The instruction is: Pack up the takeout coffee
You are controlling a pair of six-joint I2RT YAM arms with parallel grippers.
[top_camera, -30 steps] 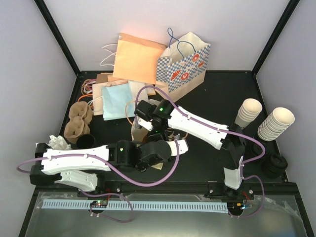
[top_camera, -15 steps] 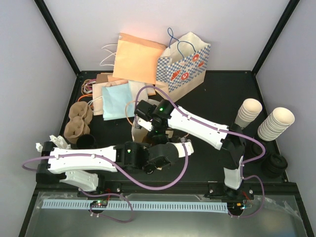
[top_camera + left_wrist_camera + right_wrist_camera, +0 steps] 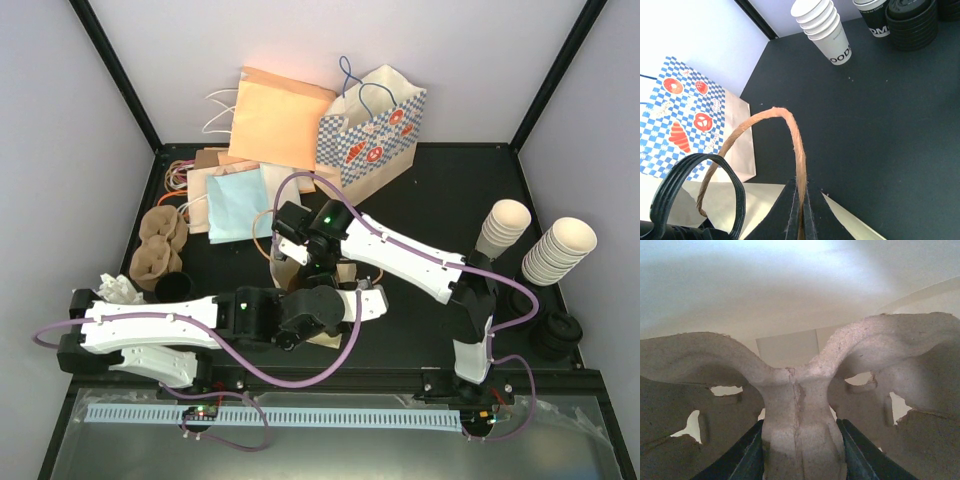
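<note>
I have the left gripper (image 3: 801, 220) shut tight on the paper handle (image 3: 790, 125) of the brown bag (image 3: 277, 270), which stands at the middle of the desk (image 3: 450, 190). In the left wrist view the handle comes out from between the closed fingers and arches over toward 9 o'clock. The right arm reaches in from 4 o'clock. The right gripper (image 3: 802, 457) points down into the same bag and is clamped on the middle ridge of a pulp carrier (image 3: 890, 350), one finger on each side of the ridge, with the pale bag wall behind it. I cannot find the coffee in any view; both arms and the bag cover the middle of the desk. Around them, a checked bag (image 3: 372, 128) stands upright at 12 o'clock against the back wall, and an orange bag (image 3: 280, 115) is just beside it toward 11. Flat bags (image 3: 225, 195) lie in a pile at 10 o'clock. Spare carriers (image 3: 160, 245) are stacked at 9 o'clock, with a black cup (image 3: 175, 287) touching their near side. Two tilted stacks of cups (image 3: 560, 250) sit at 3 o'clock, and black lids (image 3: 555, 335) are stacked at 4 o'clock.
</note>
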